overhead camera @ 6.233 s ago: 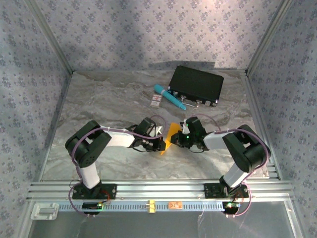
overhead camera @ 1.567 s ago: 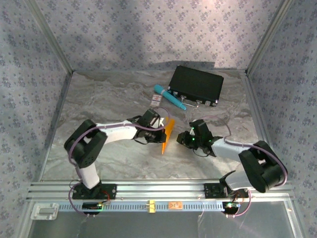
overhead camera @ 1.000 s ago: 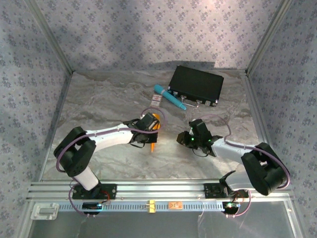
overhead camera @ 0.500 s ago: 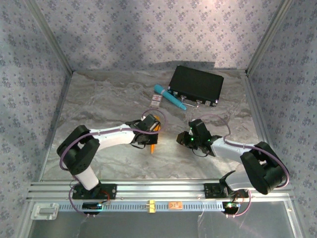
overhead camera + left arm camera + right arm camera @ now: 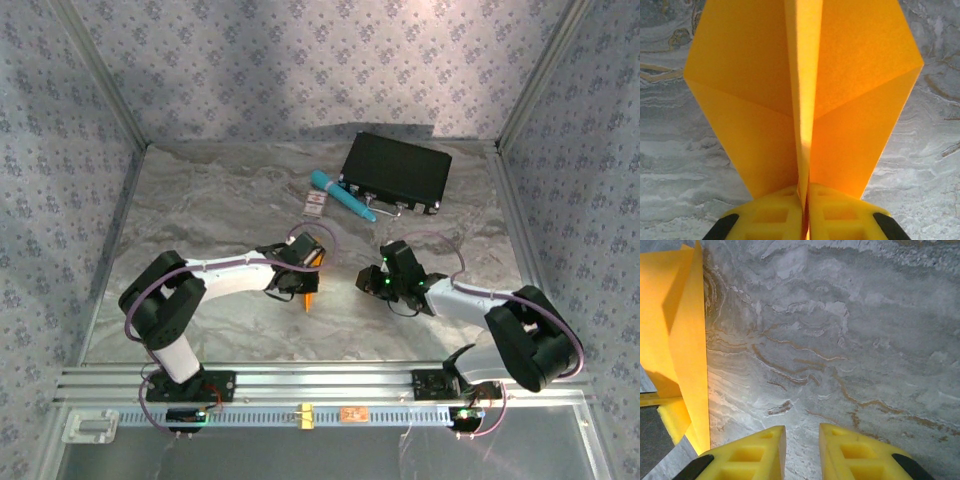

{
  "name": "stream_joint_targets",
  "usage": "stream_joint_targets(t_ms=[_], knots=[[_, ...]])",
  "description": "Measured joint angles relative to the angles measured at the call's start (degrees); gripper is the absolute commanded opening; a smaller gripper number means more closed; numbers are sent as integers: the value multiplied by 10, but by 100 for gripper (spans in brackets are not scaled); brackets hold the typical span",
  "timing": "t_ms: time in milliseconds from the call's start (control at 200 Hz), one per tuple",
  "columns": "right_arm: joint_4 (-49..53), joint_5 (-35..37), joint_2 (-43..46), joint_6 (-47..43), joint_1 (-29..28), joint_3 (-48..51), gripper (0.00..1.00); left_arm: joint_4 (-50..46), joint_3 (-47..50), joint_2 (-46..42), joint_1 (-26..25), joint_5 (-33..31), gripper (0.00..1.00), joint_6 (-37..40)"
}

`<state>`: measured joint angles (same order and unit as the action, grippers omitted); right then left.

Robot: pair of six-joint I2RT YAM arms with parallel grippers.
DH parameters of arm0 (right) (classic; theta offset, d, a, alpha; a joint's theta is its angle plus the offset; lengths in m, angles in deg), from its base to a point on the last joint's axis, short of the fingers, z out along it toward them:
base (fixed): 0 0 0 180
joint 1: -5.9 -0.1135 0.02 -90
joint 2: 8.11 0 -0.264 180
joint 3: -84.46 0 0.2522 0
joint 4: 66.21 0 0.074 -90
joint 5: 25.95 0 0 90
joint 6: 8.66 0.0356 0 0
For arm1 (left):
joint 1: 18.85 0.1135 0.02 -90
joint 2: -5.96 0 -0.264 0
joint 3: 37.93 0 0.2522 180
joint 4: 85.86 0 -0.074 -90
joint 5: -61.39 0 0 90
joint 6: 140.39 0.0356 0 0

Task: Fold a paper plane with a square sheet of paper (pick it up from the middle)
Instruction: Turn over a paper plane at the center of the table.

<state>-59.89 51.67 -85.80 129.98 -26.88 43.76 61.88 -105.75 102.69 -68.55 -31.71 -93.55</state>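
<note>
1. Paper first: the folded orange paper (image 5: 311, 296) is just left of centre in the overhead picture, over the grey surface (image 5: 200, 210). I cannot tell whether its lower tip touches down.
2. The left fingers (image 5: 790, 200) are clamped together on its centre crease. From the left wrist, two wings spread up and outward from the pinch.
3. Its long axis runs up and down the overhead frame, with the point towards the bottom.
4. The right fingers (image 5: 774, 442) stand a little apart, with only bare surface in the gap. They are near the paper's right side but not touching it. From the right wrist, the paper runs along the left edge.
5. To my eye the free right arm must reach leftward, side-on to that axis.
6. The black case (image 5: 395, 172) and teal pen (image 5: 342, 195) lie close together, upper right of centre.
</note>
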Motion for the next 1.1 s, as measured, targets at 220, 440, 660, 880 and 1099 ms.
stream_joint_targets(t_ms=[220, 440, 660, 880, 1099], knots=[[0, 0, -8, 0, 0, 0, 25, -9, -5, 3, -3, 0, 12, 0], [0, 0, -10, 0, 0, 0, 25, -19, -16, 20, -5, -7, 13, 0], [0, 0, -11, 0, 0, 0, 26, -28, -27, 23, -11, -13, 13, 1], [0, 0, -11, 0, 0, 0, 25, -36, -32, 23, -13, -12, 17, 2], [0, 0, -11, 0, 0, 0, 26, -37, -33, 23, -13, -12, 17, 2]])
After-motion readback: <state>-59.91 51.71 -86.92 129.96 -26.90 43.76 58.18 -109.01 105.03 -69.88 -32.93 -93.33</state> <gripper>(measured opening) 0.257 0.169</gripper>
